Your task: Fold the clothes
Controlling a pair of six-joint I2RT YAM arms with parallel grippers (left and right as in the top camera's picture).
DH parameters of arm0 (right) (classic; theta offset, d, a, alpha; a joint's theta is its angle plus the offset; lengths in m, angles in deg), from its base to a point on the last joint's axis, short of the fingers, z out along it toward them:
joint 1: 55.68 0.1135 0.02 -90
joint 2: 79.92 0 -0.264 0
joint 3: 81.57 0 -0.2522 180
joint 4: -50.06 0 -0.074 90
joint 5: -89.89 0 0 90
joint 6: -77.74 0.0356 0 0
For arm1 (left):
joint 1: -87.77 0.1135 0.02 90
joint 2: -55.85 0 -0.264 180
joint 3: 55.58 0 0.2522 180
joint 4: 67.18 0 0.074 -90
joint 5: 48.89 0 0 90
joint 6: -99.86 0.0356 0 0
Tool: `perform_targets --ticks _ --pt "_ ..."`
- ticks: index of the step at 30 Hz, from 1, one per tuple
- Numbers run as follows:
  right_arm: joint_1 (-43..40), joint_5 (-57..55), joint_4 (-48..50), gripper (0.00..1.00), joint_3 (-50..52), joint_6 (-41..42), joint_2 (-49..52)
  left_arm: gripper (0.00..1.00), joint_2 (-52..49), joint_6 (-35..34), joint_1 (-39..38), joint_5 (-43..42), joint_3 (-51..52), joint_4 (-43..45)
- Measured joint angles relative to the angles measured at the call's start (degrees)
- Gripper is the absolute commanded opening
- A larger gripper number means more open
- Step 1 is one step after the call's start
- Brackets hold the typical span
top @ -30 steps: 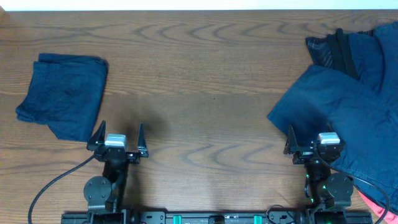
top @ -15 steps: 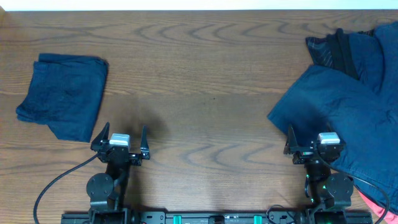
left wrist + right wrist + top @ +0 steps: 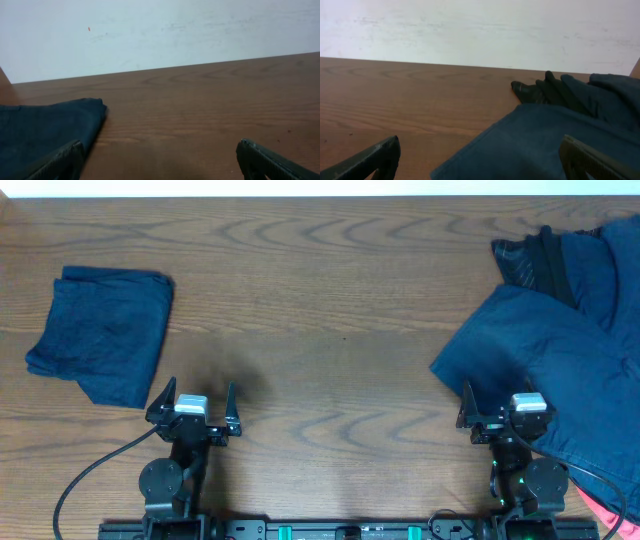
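A folded navy garment lies at the table's left; it also shows in the left wrist view. A heap of unfolded navy clothes covers the right side and shows in the right wrist view. My left gripper is open and empty at the front left, just right of the folded garment's near corner. My right gripper is open and empty at the front right, with the heap's near edge under and ahead of its fingers.
The brown wooden table runs between the two piles. A white wall stands behind the far edge. A pink item peeks out at the front right corner under the heap.
The left gripper has barely moved. The right arm and the clothes have not moved.
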Motion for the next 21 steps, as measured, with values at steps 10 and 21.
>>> perform_targets --ticks 10,21 --pt "0.0 0.0 0.0 0.99 0.0 0.0 0.0 0.98 0.0 1.9 -0.3 2.3 -0.1 -0.4" --pt "0.0 0.0 0.0 0.99 0.0 0.0 0.0 0.98 0.0 1.6 -0.9 4.6 -0.2 -0.9"
